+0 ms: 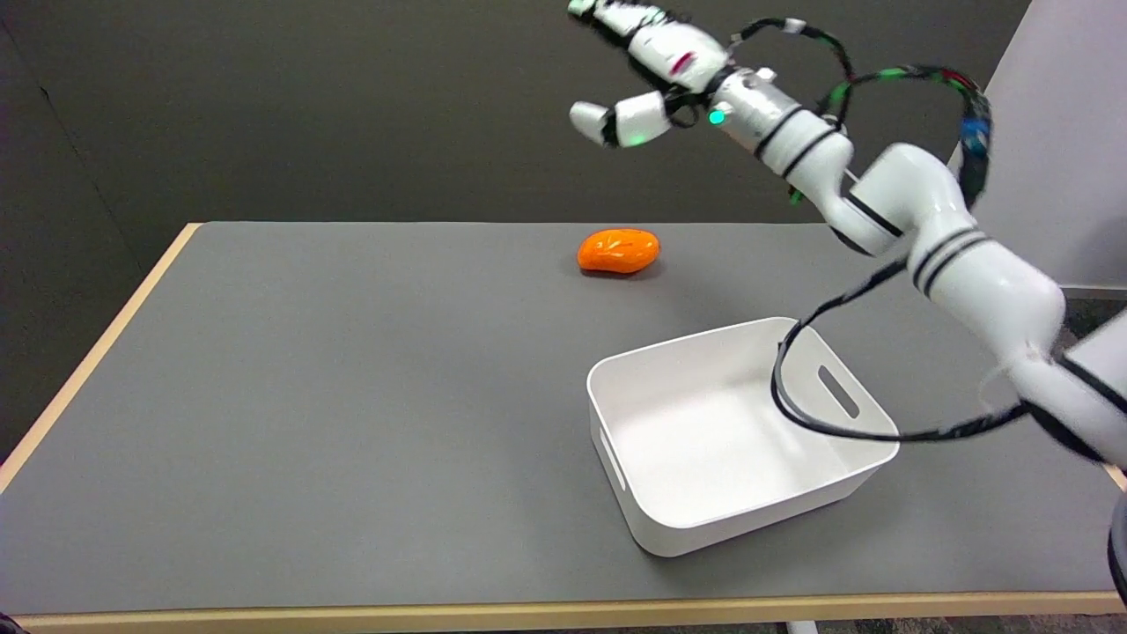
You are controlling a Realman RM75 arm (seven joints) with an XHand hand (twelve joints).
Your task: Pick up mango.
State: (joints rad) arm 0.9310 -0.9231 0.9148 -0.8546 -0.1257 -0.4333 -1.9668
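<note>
Mango lying on the table near the far edge, long axis running left-right. Right hand up high, pretty much straight above it, fingers spread, holding nothing. Needs a straight drop down, probably. White bin well clear, nearer the camera.

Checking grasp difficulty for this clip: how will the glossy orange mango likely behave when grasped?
The glossy orange mango looks smooth, so probably slippery. Its rounded, oblong shape may roll if nudged. It seems rigid. The robot hand hangs open above it.

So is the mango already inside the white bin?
No, the mango lies on the table beyond the white bin, which holds nothing.
</note>
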